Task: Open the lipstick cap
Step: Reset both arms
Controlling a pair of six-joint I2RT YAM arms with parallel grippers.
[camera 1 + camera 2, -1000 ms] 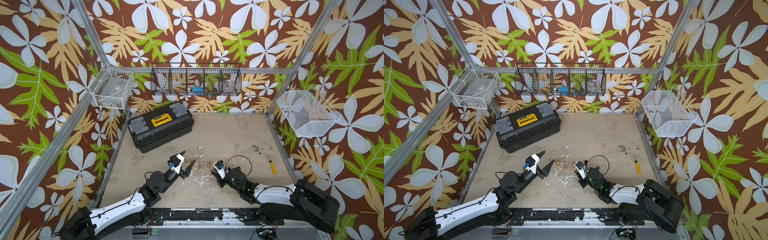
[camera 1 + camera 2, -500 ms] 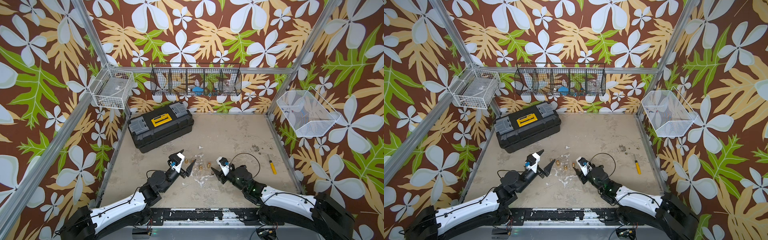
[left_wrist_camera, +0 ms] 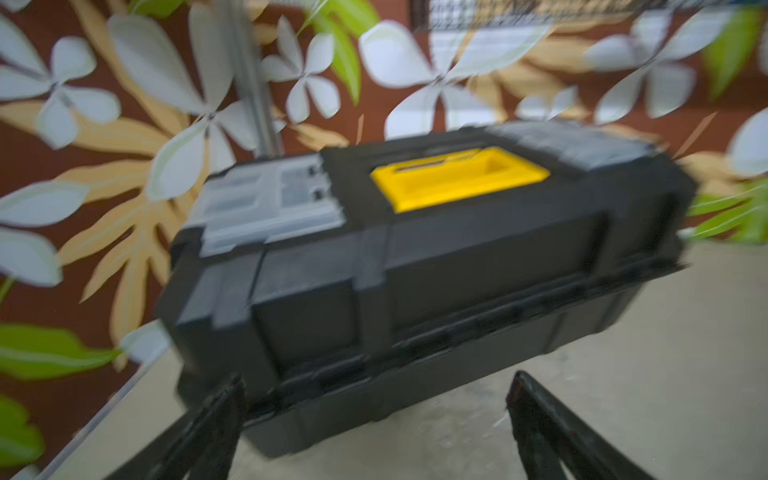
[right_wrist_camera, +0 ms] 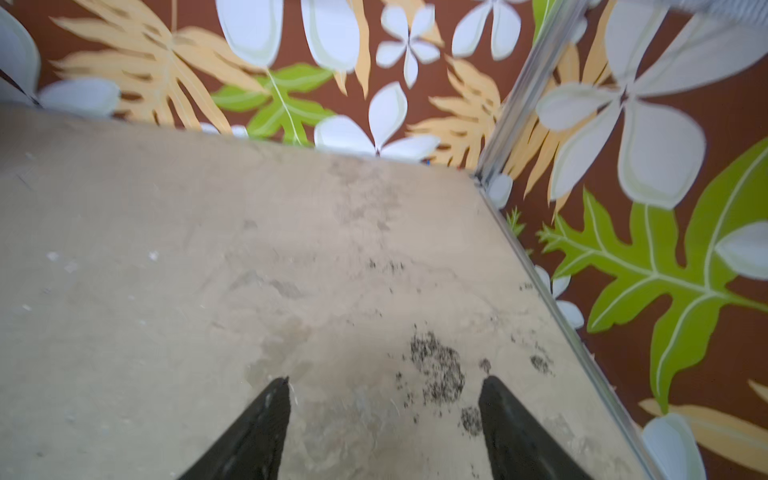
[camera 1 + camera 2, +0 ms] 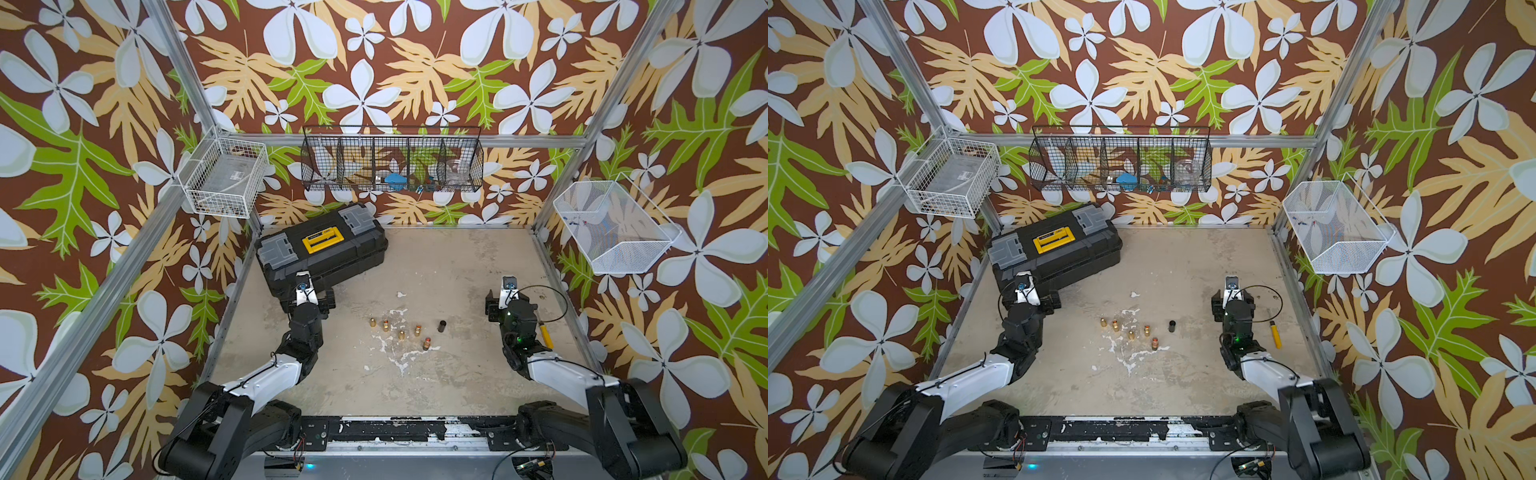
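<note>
Left hand (image 3: 376, 380), right hand (image 4: 384, 382) opened and pulled apart.

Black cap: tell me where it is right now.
In both top views the black cap sits on the table, just right of the cluster of gold lipsticks.

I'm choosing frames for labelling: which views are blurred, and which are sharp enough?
Left wrist view: heavily smeared; the toolbox and wallpaper have soft edges, the fingers too. Right wrist view: milder blur, table stains readable. Both top views: sharp, evenly lit; the lipsticks and black cap stand distinct.
</note>
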